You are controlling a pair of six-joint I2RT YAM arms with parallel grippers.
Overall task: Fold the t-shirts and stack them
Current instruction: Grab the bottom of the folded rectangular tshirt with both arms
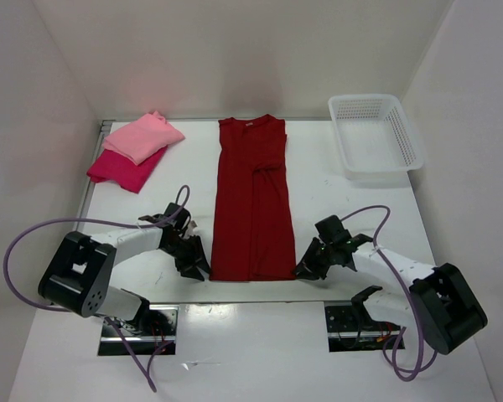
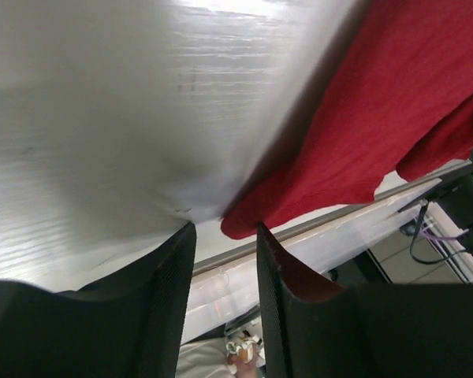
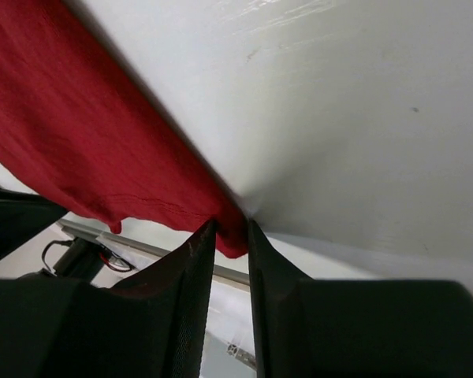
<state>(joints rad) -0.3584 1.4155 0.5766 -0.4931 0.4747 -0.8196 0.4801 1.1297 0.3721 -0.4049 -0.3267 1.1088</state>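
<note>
My left claw: jaws apart, low at the white table. The near-left hem corner of the dark maroon-red cloth t-shirt is just ahead of the gap. My right claw: jaws narrow, near-right hem corner between the tips, can't tell if clamped. Shirt lies lengthwise mid-table, sides folded in, collar far. Far left: folded light pink cloth t-shirt on top of the crimson-magenta cloth t-shirt. Far right: white plastic mesh basket.

You are looking into a robotics lab test cell: a white table boxed in by plain white panel walls. A left arm and a right arm are bolted at its near edge, trailing purple cables.
</note>
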